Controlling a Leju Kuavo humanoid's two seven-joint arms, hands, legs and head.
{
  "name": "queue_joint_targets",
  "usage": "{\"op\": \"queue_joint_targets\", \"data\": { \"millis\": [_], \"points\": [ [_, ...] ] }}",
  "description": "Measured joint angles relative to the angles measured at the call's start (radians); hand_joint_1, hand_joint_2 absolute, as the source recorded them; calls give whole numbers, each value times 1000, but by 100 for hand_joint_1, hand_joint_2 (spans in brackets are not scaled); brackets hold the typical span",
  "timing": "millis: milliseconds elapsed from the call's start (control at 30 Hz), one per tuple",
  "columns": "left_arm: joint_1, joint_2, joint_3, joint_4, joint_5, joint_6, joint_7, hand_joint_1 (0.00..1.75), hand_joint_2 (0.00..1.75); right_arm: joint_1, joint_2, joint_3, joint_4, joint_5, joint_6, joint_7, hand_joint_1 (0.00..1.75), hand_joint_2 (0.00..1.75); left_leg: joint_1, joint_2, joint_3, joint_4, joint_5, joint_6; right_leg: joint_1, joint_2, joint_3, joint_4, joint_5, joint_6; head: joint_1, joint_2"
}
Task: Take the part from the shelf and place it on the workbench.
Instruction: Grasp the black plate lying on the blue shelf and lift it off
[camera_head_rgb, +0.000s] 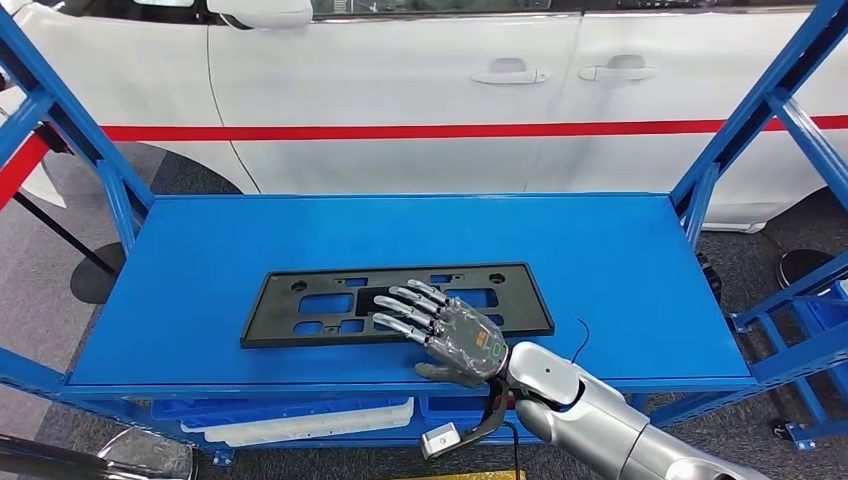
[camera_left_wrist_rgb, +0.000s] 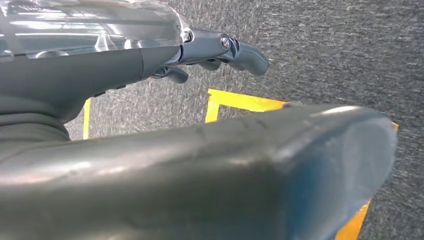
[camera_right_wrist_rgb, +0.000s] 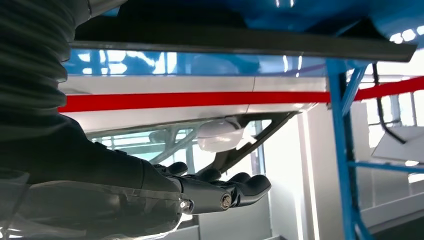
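My right hand (camera_head_rgb: 455, 335) lay flat, fingers spread, over the black part (camera_head_rgb: 300, 307), gripping nothing; whether it touched, I could not tell. The part lay flat mid-shelf (camera_head_rgb: 620, 260). My left hand (camera_left_wrist_rgb: 220, 50) hung over carpet, fingers seemingly loose. A white car (camera_head_rgb: 400, 90) stood at twelve o'clock.

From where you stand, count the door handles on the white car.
2. Both sit side by side high on the car behind the shelf: one handle on the front door, the other just right of it. Others may lie outside the frame.
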Motion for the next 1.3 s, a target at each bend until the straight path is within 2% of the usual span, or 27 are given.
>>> {"op": "queue_joint_targets", "data": {
  "millis": [33, 67, 100, 133, 167, 200, 300, 333, 400, 467, 500, 533, 567, 633, 667, 733, 833, 900, 967, 1000, 1033, 1067, 1133, 1167, 1200, 1233, 1300],
  "points": [
    [0, -1, 0, 0, 0, 0, 0, 0, 0, 0, 0, 8, 4, 7, 3, 5, 0, 175, 0, -4, 2, 1, -2, -1, -3, 0, -5, 0, 17, 2, 0, 0],
    [1, -2, 1, 0, 1, 0, -1, 0, 0, -2, 0, 15, 8, 14, 6, 11, 0, 175, 1, -7, 5, 3, -5, -4, -6, -1, 8, -37, 52, 3, 0, 0],
    [2, -3, 1, 0, 1, 0, -2, 0, 0, -5, 0, 22, 12, 21, 8, 18, 0, 175, 1, -9, 8, 5, -9, -8, -9, -3, 35, -103, 94, 3, 0, 0],
    [2, -4, 2, 0, 0, 0, -2, 0, 0, -11, 0, 29, 17, 29, 9, 27, 0, 175, -1, -11, 9, 10, -14, -12, -9, -6, 64, -166, 123, 2, 0, 0],
    [2, -5, 2, 0, -1, 0, -4, 0, 0, -17, 1, 37, 22, 36, 9, 35, 0, 175, -3, -12, 8, 15, -18, -18, -8, -8, 86, -217, 139, 0, 0, 0],
    [2, -5, 3, 0, -3, -1, -5, 0, 0, -24, 1, 44, 29, 44, 8, 44, 0, 175, -5, -13, 5, 18, -20, -24, -6, -10, 98, -246, 142, -4, 0, 0],
    [3, -5, 4, 0, -15, -3, -10, 0, 0, -43, 1, 63, 60, 72, -12, 69, 0, 175, -4, -13, 1, 19, -24, -42, -3, -12, 103, -258, 134, -18, 0, 0],
    [2, -5, 4, 0, -19, -4, -10, 0, 0, -52, -1, 69, 75, 84, -25, 77, 0, 175, -3, -9, -2, 31, -34, -48, -4, -16, 105, -260, 134, -25, 0, 0],
    [-1, -5, 4, 0, -26, -6, -12, 0, 0, -71, -10, 82, 107, 113, -50, 95, 0, 175, -2, 3, -38, 115, -85, -59, -6, -27, 110, -265, 134, -36, 0, 0],
    [-4, -5, 3, 0, -32, -8, -13, 0, 0, -83, -22, 97, 136, 144, -70, 111, 0, 175, -2, 11, -108, 250, -147, -66, -2, -37, 112, -265, 131, -42, 0, 0],
    [-4, -5, 3, 0, -34, -8, -13, 0, 0, -87, -26, 104, 149, 156, -77, 116, 0, 175, -2, 12, -134, 297, -160, -67, 0, -41, 113, -265, 130, -44, 0, 0],
    [-3, -5, 3, 0, -35, -9, -14, 0, 0, -92, -29, 110, 159, 165, -82, 121, 0, 175, -2, 12, -143, 308, -152, -66, 2, -44, 115, -265, 129, -45, 0, 0],
    [-2, -5, 3, 0, -35, -10, -15, 0, 0, -98, -29, 117, 167, 172, -84, 124, 0, 175, -3, 12, -131, 278, -126, -64, 3, -45, 117, -265, 127, -45, 0, 0],
    [-3, -4, 4, 0, -35, -11, -16, 0, 0, -113, -30, 130, 184, 185, -81, 133, 0, 175, -5, 8, -70, 140, -52, -54, 5, -46, 123, -264, 124, -41, 0, 0],
    [-3, -3, 4, 0, -35, -11, -16, 0, 0, -119, -30, 138, 192, 190, -79, 137, 0, 175, -8, 5, -43, 78, -26, -47, 7, -44, 126, -264, 121, -38, 0, 0],
    [-4, -3, 4, 0, -36, -11, -16, 0, 0, -130, -29, 152, 210, 204, -79, 148, 0, 175, -14, -1, -21, 21, -8, -35, 10, -43, 131, -265, 118, -27, 0, 0],
    [-5, -3, 5, 0, -40, -10, -18, 0, 0, -145, -27, 176, 242, 253, -94, 187, 0, 175, -10, -4, -9, 6, 1, -15, 9, -39, 137, -267, 111, -12, 0, 0],
    [-8, -4, 5, 0, -46, -10, -24, 0, 0, -153, -21, 201, 269, 303, -99, 241, 0, 175, -3, -9, 3, -8, 11, -4, 4, -23, 113, -202, 68, -9, 0, 0],
    [-11, -4, 5, 0, -52, -11, -28, 0, 0, -160, -9, 234, 289, 342, -97, 300, 0, 175, -4, -11, 5, -11, 12, 1, 0, -6, 57, -72, 7, -6, 0, 0],
    [-12, -4, 5, 0, -54, -11, -28, 0, 0, -164, 1, 250, 296, 353, -94, 324, 0, 175, -4, -12, 6, -10, 12, 1, -2, -3, 33, -20, -7, -3, 0, 0],
    [-11, -4, 6, 0, -56, -11, -28, 0, 0, -168, 14, 265, 303, 361, -90, 346, 0, 175, -4, -12, 7, -10, 11, 0, -4, -2, 23, 0, -3, -1, 0, 0],
    [-11, -4, 6, 0, -57, -11, -28, 0, 0, -173, 29, 278, 309, 367, -82, 368, 0, 175, -3, -12, 9, -10, 10, -1, -6, -2, 30, -18, 18, 0, 0, 0],
    [-10, -5, 6, 0, -59, -11, -29, 0, 0, -185, 63, 302, 319, 374, -58, 412, 0, 175, -3, -12, 14, -5, 6, -8, -10, -9, 89, -142, 88, -1, 0, 0],
    [-9, -5, 6, 0, -60, -12, -30, 0, 0, -193, 82, 313, 324, 371, -39, 434, 0, 175, -5, -10, 13, -1, 2, -14, -8, -15, 118, -207, 109, -4, 0, 0],
    [-9, -5, 7, 0, -60, -12, -31, 0, 0, -202, 102, 323, 328, 365, -19, 452, 8, 175, -7, -8, 11, 2, 0, -21, -5, -20, 138, -250, 121, -7, 0, 0],
    [-9, -5, 7, 0, -60, -12, -32, 0, 0, -210, 121, 331, 333, 356, -1, 466, 39, 175, -9, -6, 9, 4, -2, -28, -1, -22, 146, -270, 120, -12, 0, 0],
    [-8, -5, 9, 0, -61, -12, -34, 0, 0, -221, 152, 344, 342, 337, 32, 485, 108, 175, -8, -2, 8, 2, -2, -41, 3, -19, 146, -274, 120, -23, 0, 0]
  ]
}}
